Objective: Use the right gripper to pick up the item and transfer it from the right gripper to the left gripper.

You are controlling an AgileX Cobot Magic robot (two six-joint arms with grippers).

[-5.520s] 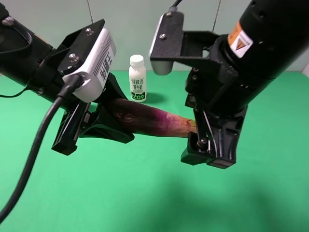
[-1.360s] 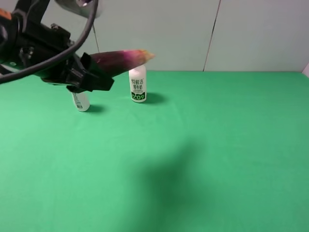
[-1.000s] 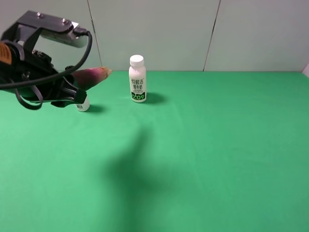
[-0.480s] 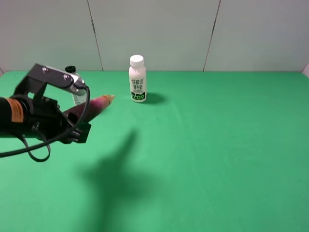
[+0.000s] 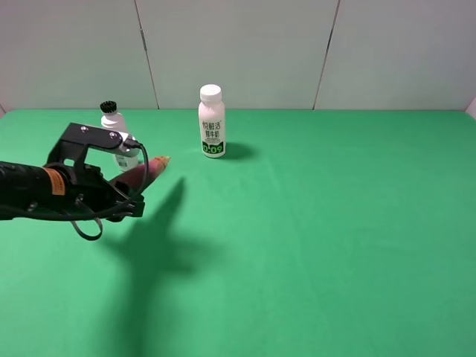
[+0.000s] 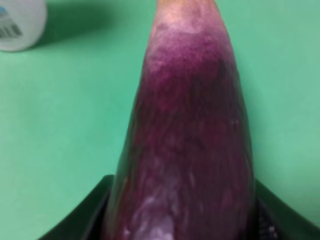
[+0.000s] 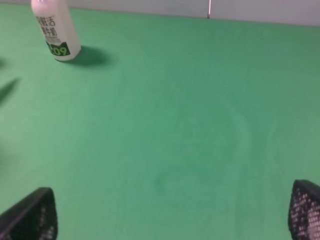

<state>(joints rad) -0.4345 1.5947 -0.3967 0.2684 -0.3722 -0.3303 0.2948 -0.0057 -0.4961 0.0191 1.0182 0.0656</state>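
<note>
The eggplant (image 5: 146,172) is dark purple fading to pink with a tan tip. It is held in my left gripper (image 5: 123,192), low over the left of the green table, with its tip pointing up and right. In the left wrist view the eggplant (image 6: 190,135) fills the frame between the black fingers (image 6: 92,207). My right gripper (image 7: 167,212) is out of the exterior view. In the right wrist view its two fingertips (image 7: 30,215) stand far apart and empty over bare green table.
A white bottle with green lettering (image 5: 211,121) stands at the back centre and shows in the right wrist view (image 7: 54,30). A second white bottle with a black cap (image 5: 117,140) stands just behind the left gripper; its base shows in the left wrist view (image 6: 20,22). Green cloth (image 5: 335,223) covers the table.
The left arm has come down and left with the eggplant, from high up to low over the table. The right gripper, earlier at the eggplant's tip, has left the exterior view.
</note>
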